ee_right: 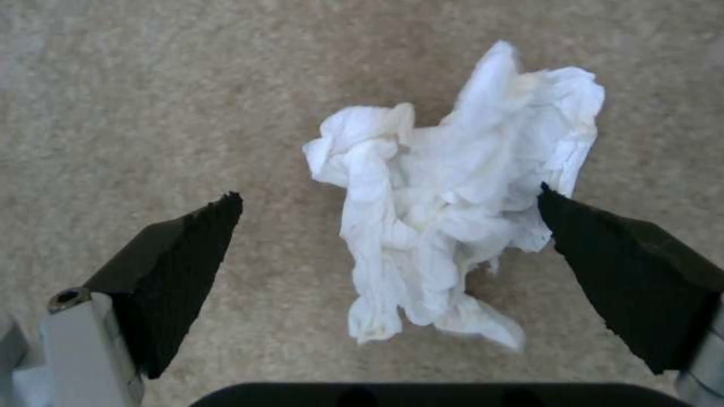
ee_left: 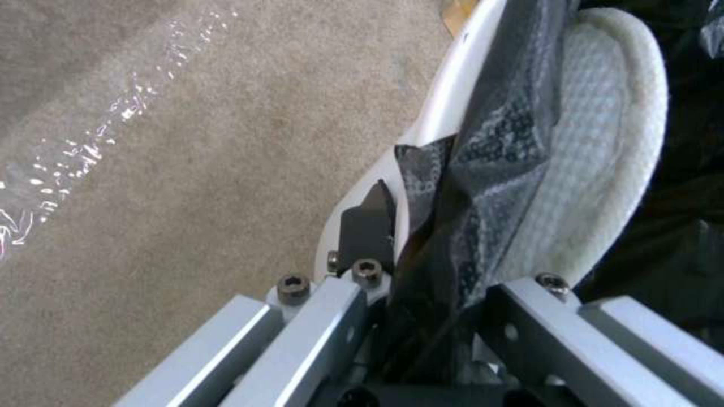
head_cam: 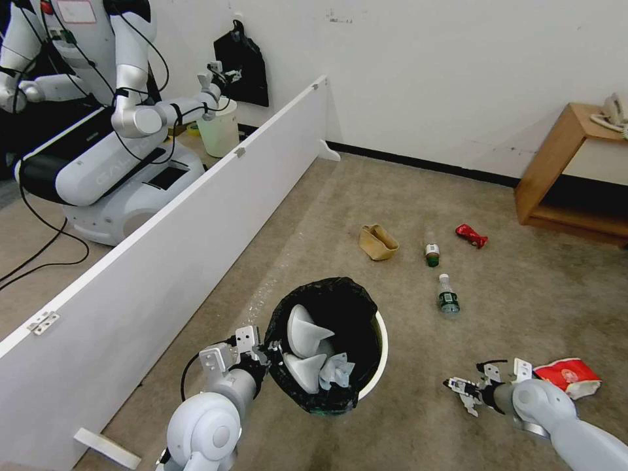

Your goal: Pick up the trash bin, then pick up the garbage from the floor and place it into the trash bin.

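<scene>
The round white plastic trash bin [head_cam: 381, 340] lined with a crinkly black bag hides its own base and lower wall behind its tilted rim. Inside that bin, two white slippers [head_cam: 307, 330] show only in part. Right of the bin, the red-white snack packet [head_cam: 568, 376] sits half behind the right arm, its print too small to read.

robot test lab | carpet floor [head_cam: 536, 307] | white partition board [head_cam: 163, 242] | second robot [head_cam: 104, 131] behind

The round white plastic trash bin [head_cam: 381, 347], lined with black bag, holds two white slippers [head_cam: 306, 350]. The left gripper [head_cam: 265, 353] grips its rim. Beyond the bin lie two clear green-labelled bottles [head_cam: 447, 294].
</scene>
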